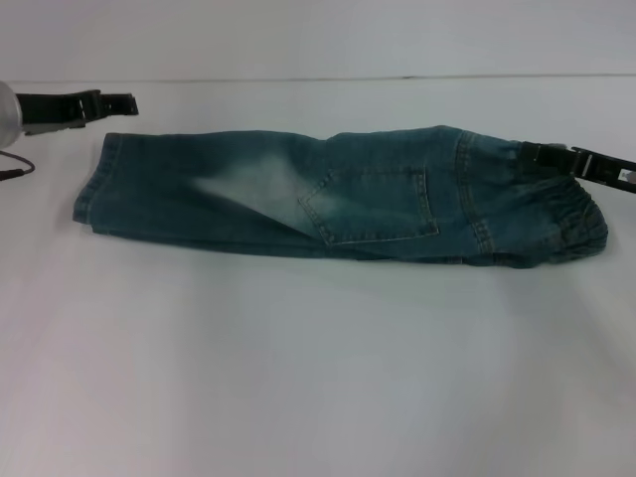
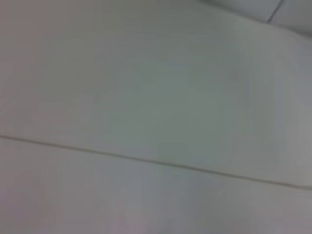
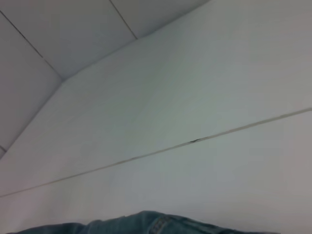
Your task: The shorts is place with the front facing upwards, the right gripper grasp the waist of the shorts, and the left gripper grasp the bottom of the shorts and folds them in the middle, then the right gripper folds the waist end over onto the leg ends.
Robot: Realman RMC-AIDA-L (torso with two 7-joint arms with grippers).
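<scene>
The shorts (image 1: 328, 199) lie folded lengthwise on the white table (image 1: 318, 378), pocket side up. Their leg ends (image 1: 94, 194) are at the left and the gathered waist (image 1: 556, 219) is at the right. My right gripper (image 1: 532, 155) reaches in from the right edge and is opening at the far corner of the waist, which is drawn up slightly toward it. My left gripper (image 1: 124, 103) hovers open just beyond the far left corner of the shorts, apart from the hems and holding nothing. A strip of the shorts' denim (image 3: 146, 222) shows in the right wrist view. The left wrist view holds only table and a bit of floor beyond its edge.
The table's far edge (image 1: 318, 78) runs behind the shorts. A thin seam line (image 3: 195, 141) crosses the white surface. A dark cable (image 1: 15, 167) hangs by the left arm at the left edge.
</scene>
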